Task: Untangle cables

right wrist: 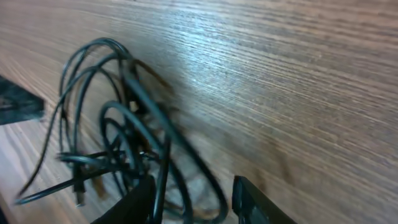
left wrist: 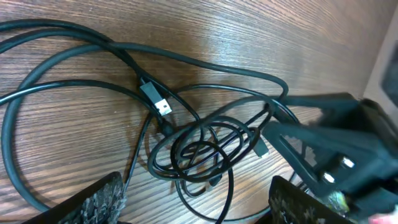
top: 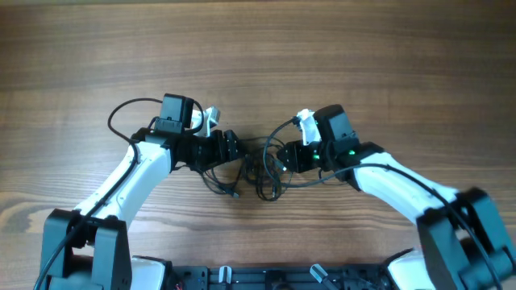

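Observation:
The cables lie as a tangle of thin black loops on the wooden table between both arms. In the left wrist view the cables form a knot of coils, and a silver-tipped plug rests on the wood. My left gripper is open wide, and one loop reaches down between its fingers without touching them. My right gripper is open over the cables. Blurred strands run through its gap, and one lies against the left finger. In the overhead view the left gripper and right gripper face each other across the tangle.
Long cable strands sweep out to the left across the wooden table. The right arm's black gripper body sits close at the right of the left wrist view. Thicker arm wires loop behind the left arm.

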Available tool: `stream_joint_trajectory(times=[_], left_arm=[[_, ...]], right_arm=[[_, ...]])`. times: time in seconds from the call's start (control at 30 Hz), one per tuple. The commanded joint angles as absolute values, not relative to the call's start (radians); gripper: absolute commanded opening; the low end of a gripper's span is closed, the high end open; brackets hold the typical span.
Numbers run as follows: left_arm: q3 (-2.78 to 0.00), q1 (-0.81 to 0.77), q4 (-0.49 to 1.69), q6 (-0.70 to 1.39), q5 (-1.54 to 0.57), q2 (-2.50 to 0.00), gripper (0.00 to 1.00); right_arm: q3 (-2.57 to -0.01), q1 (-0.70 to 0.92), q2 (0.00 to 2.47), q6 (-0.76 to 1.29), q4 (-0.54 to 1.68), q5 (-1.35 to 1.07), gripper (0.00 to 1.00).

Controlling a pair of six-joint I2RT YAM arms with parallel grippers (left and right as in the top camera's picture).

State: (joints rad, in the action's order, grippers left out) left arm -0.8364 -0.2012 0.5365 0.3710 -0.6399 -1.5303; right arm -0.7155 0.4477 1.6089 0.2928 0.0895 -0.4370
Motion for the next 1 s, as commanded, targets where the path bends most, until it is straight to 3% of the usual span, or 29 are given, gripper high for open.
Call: stream_joint_trajectory(times=[0.0, 0.07, 0.2, 0.23, 0.4, 0.57, 0.8, 0.97], left_arm=[[-0.834, -0.206, 0.535, 0.351, -0.634, -1.521, 0.76], [-0.834, -0.206, 0.534, 0.351, -0.634, -1.52, 0.76], [-0.834, -0.206, 0.533, 0.351, -0.633, -1.521, 0.77], [-0.834, -0.206, 0.533, 0.351, -0.634, -1.521, 0.77], [-0.834, -0.206, 0.509, 0.352, -0.633, -1.521, 0.81], [-0.834, -0.205, 0.485, 0.376, -0.591, -1.521, 0.75], [-0.834, -0.205, 0.428, 0.369, -0.585, -1.521, 0.83], [-0.834, -0.205, 0.418, 0.343, -0.569, -1.52, 0.74]], right_arm=[[-0.732, 0.445, 1.643, 0.292, 0.047, -0.461, 0.41], [-0.732, 0.445, 1.643, 0.292, 0.029, -0.461, 0.36], [-0.732, 0.446, 1.644, 0.292, 0.027, -0.513, 0.06], [-0.732, 0.446, 1.644, 0.291, 0.027, -0.52, 0.04], [-0.732, 0.443, 1.644, 0.29, -0.05, -0.634, 0.04], [-0.732, 0.443, 1.643, 0.353, -0.299, -0.843, 0.04], [-0.732, 0.443, 1.642, 0.369, -0.306, -0.949, 0.04], [-0.732, 0.443, 1.642, 0.37, -0.304, -0.948, 0.05]])
